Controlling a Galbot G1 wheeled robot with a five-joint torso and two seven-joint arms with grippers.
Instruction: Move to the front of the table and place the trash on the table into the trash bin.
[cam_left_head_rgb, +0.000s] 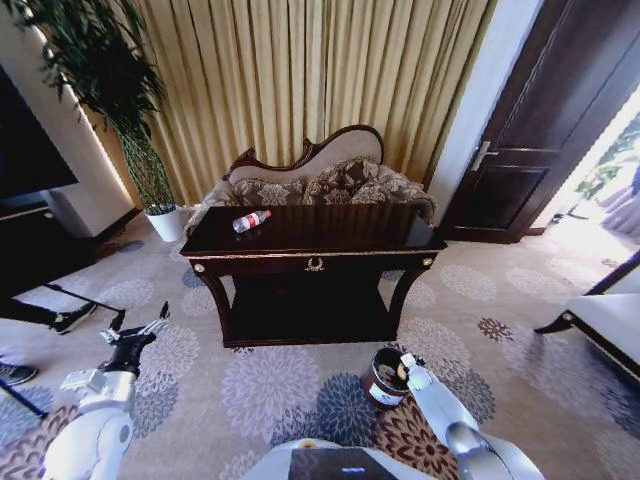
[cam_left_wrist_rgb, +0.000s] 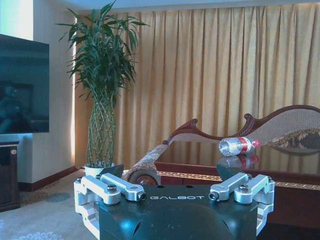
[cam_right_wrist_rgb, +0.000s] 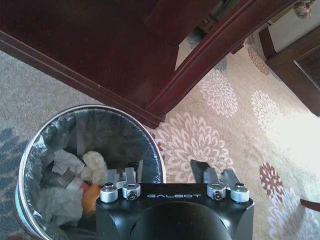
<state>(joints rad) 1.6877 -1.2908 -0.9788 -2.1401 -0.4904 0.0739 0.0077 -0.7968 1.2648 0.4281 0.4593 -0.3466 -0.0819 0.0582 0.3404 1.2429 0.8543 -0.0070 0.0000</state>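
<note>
The dark glossy table (cam_left_head_rgb: 312, 243) stands ahead of me, with a clear red-labelled bottle (cam_left_head_rgb: 251, 221) lying on its left part. My left gripper (cam_left_head_rgb: 140, 322) hangs open and empty over the carpet, left of the table and short of it. Its wrist view shows the bottle (cam_left_wrist_rgb: 237, 146) on the table top (cam_left_wrist_rgb: 210, 162) beyond the open fingers (cam_left_wrist_rgb: 122, 187). The round trash bin (cam_left_head_rgb: 383, 380) sits on the carpet before the table's right leg. My right gripper (cam_right_wrist_rgb: 165, 169) is open and empty over the bin's rim (cam_right_wrist_rgb: 90, 111). A whitish lump (cam_right_wrist_rgb: 95, 165) and an orange piece (cam_right_wrist_rgb: 91, 198) lie inside.
A carved-back sofa (cam_left_head_rgb: 320, 180) stands right behind the table. A tall plant in a white pot (cam_left_head_rgb: 165, 222) is at the back left, beside a dark TV cabinet (cam_left_head_rgb: 30, 250). A person's shoe (cam_left_head_rgb: 72, 318) is at the left. A dark door (cam_left_head_rgb: 540, 130) and pale furniture (cam_left_head_rgb: 610, 320) are at the right.
</note>
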